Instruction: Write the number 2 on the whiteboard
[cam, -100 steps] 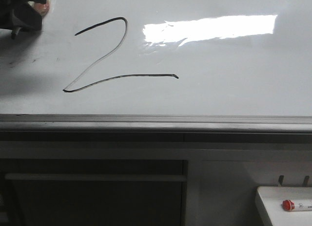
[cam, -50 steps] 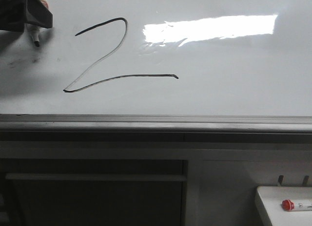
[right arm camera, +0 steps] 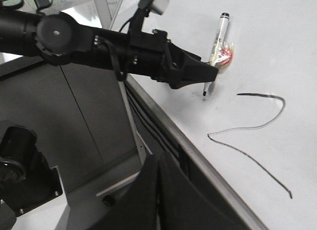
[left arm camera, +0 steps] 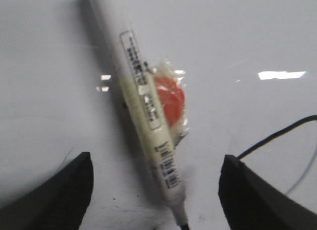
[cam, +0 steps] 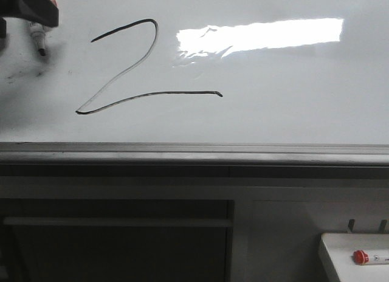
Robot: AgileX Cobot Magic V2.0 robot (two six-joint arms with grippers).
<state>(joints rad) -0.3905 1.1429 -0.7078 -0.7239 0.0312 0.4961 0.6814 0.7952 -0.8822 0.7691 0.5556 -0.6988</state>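
White and glossy, spans the upper part of the front view: whiteboard (cam: 292, 106), with a bright rectangular glare (cam: 261, 36) toward one o'clock and a grey metal rail (cam: 194, 154) along its six o'clock edge. Carries the number 2 (cam: 124, 72) toward ten o'clock, thin and black, with a curved top, a long diagonal and a wavy base stroke running off toward three o'clock. Shows again in the right wrist view as the same drawn line (right arm camera: 247, 126). Sits at the far eleven o'clock corner of the front view: left gripper (cam: 30, 8), dark, with a white marker (cam: 39, 39) pointing tip-down, at nine o'clock from the top stroke and clear of the line. Seen from the left wrist, stands released, both dark fingers (left arm camera: 59, 200) spread wide with the marker (left arm camera: 148, 121) running between them and touching neither where visible; cannot tell what carries it. Clings beside the barrel: an orange-red blob in clear wrap (left arm camera: 171, 101). Looks clenched on nothing: right gripper (right arm camera: 158, 158), off the board's edge. Lies at five o'clock in the front view: small white tray (cam: 340, 264) bearing a red-capped marker (cam: 369, 256).
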